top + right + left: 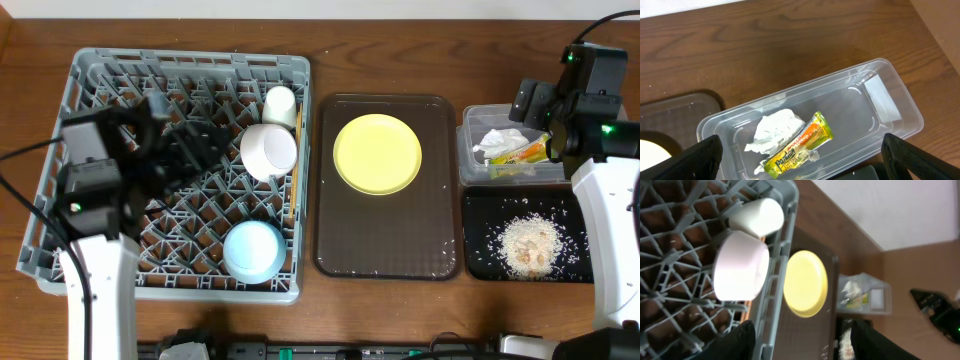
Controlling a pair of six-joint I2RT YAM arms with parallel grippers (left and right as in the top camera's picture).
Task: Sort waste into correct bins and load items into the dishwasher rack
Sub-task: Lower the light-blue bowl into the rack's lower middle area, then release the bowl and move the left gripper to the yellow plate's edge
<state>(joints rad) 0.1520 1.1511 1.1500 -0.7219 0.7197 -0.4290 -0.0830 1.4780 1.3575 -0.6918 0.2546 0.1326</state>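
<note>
The grey dishwasher rack (190,62) holds a small cream cup (280,104), a bigger white cup (268,150), a light blue bowl (252,250) and chopsticks (293,180) along its right wall. My left gripper (210,145) hovers over the rack just left of the white cup (740,267), open and empty (805,347). The yellow plate (377,153) lies on the brown tray (440,240). In the clear tub (890,100) lie the tissue (775,130) and the snack wrapper (797,147). My right gripper (810,165) hangs open above them. Rice crumbs (527,245) sit in the black tray (480,210).
The brown serving tray stands between the rack and the two bins. Bare wooden table runs behind the tub and along the front edge. A few stray crumbs dot the brown tray near its right and front rims.
</note>
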